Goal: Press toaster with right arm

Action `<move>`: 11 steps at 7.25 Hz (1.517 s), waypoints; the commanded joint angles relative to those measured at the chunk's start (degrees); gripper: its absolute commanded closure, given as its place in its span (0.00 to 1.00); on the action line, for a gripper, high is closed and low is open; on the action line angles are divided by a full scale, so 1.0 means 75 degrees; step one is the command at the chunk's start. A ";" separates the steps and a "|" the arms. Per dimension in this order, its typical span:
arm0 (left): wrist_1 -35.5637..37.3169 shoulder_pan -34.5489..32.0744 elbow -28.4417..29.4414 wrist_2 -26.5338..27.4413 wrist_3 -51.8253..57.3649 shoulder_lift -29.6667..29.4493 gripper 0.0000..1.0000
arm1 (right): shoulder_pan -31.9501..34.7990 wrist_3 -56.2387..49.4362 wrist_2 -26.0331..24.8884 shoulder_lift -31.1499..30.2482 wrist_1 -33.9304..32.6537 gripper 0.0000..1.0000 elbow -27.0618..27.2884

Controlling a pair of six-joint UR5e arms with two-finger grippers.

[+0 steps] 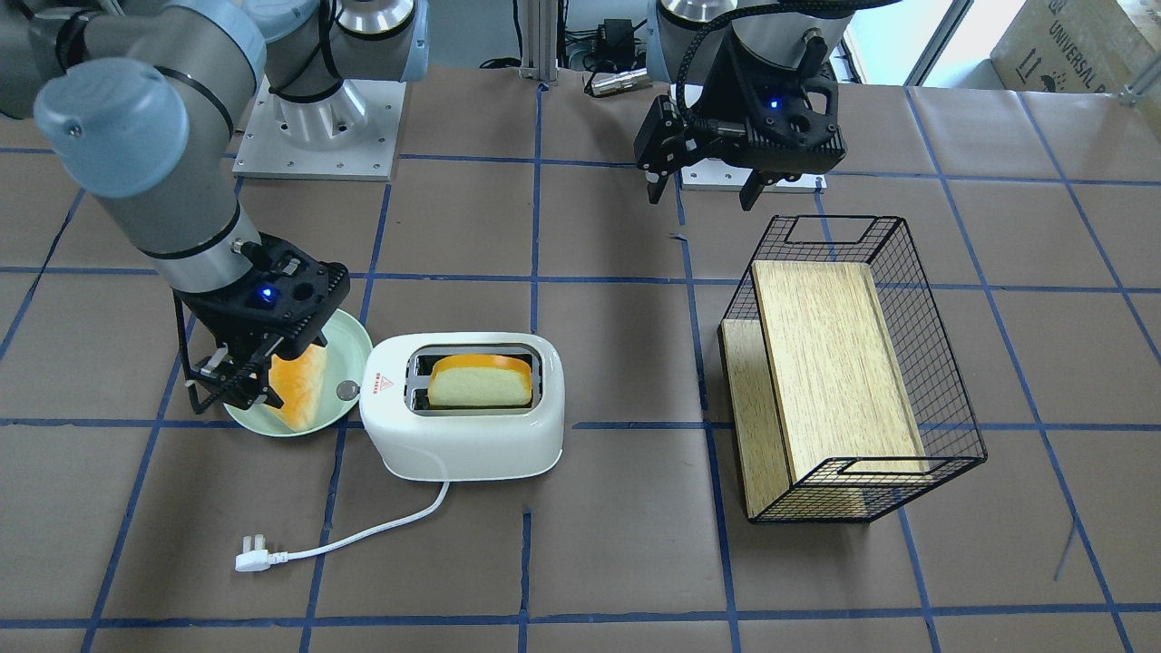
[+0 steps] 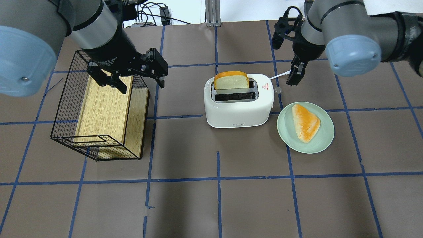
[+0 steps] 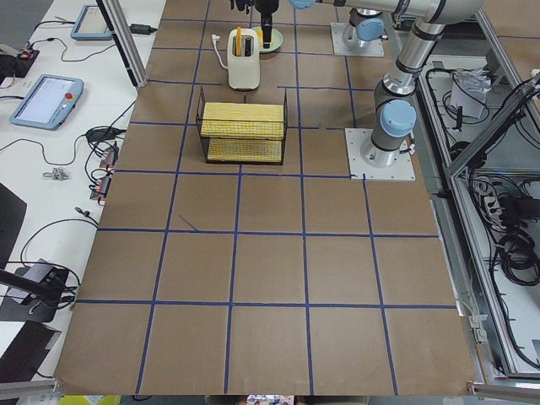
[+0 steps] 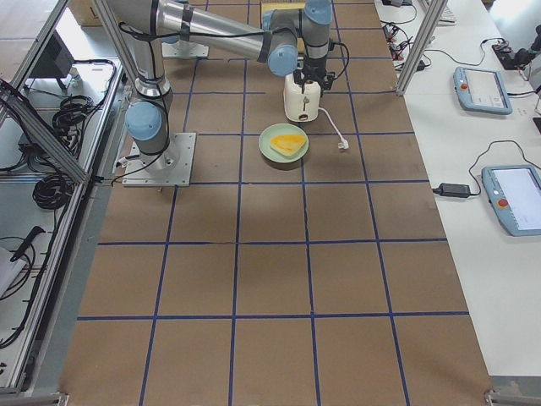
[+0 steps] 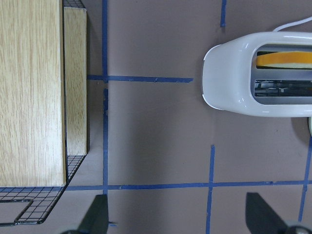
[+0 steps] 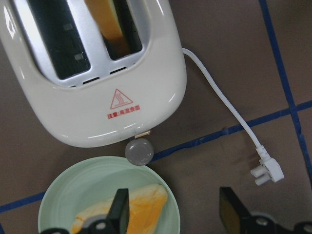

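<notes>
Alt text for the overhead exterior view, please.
The right gripper hovers open near the knob end of a white toaster holding one bread slice. A second slice lies on a green plate beside it.

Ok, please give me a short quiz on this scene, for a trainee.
1. True or false: both slots of the toaster hold bread.
2. The plug lies: A) in a socket, B) loose on the table, C) on the toaster.
3. Which gripper hangs by the knob?
Key: 1 false, only one slot holds bread. 2 B. 3 The right gripper, open.
</notes>
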 commanded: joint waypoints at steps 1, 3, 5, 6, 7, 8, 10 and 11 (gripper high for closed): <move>0.0000 -0.0006 -0.0001 0.0000 -0.0002 -0.0002 0.00 | 0.0005 0.3770 -0.0019 -0.0678 0.1210 0.00 -0.0062; 0.0000 0.0005 -0.0001 0.0000 -0.0002 -0.0002 0.00 | 0.0028 0.5519 -0.0380 -0.1532 0.2115 0.00 -0.0154; 0.0000 -0.0006 -0.0001 0.0000 -0.0002 -0.0002 0.00 | 0.0028 0.5931 -0.0452 -0.1947 0.2330 0.00 -0.0131; 0.0000 -0.0006 -0.0001 0.0000 -0.0002 -0.0002 0.00 | 0.0040 0.6328 -0.0998 -0.1982 0.2632 0.00 -0.0166; 0.0000 -0.0006 0.0011 0.0000 -0.0002 -0.0002 0.00 | 0.0051 0.6332 -0.1491 -0.2006 0.2983 0.00 -0.0155; 0.0000 0.0005 0.0000 0.0000 -0.0002 -0.0002 0.00 | 0.0051 0.6378 -0.1403 -0.2017 0.2975 0.00 -0.0294; 0.0000 0.0005 -0.0001 0.0000 -0.0002 -0.0002 0.00 | 0.0063 0.6669 -0.0727 -0.1831 0.2986 0.00 -0.0588; 0.0000 -0.0006 -0.0001 0.0000 -0.0002 -0.0002 0.00 | 0.0063 0.6869 -0.0688 -0.1842 0.2940 0.00 -0.0623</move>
